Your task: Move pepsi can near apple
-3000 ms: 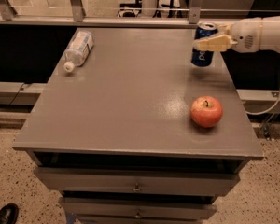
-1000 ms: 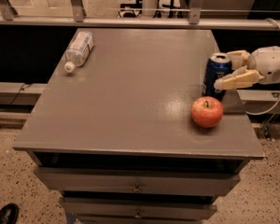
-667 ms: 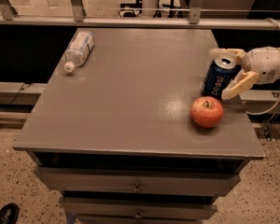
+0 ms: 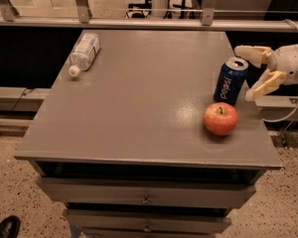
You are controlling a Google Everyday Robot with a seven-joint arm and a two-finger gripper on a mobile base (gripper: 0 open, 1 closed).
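Note:
The dark-blue pepsi can (image 4: 230,81) stands upright on the grey table (image 4: 139,113) near its right edge. The red-orange apple (image 4: 220,118) sits just in front of the can, a small gap apart. My gripper (image 4: 252,72) is at the right edge of the table, just right of the can. Its cream fingers are spread open, one finger (image 4: 250,53) behind the can's top and one (image 4: 263,86) to the can's right. Neither finger holds the can.
A clear plastic water bottle (image 4: 83,52) lies on its side at the table's far left. Drawers (image 4: 144,198) are under the tabletop. A rail (image 4: 139,23) runs behind the table. A black shoe (image 4: 5,227) shows at the bottom left.
The gripper carried the can from the far right of the table down next to the apple, set it down, opened and drew back slightly to the right.

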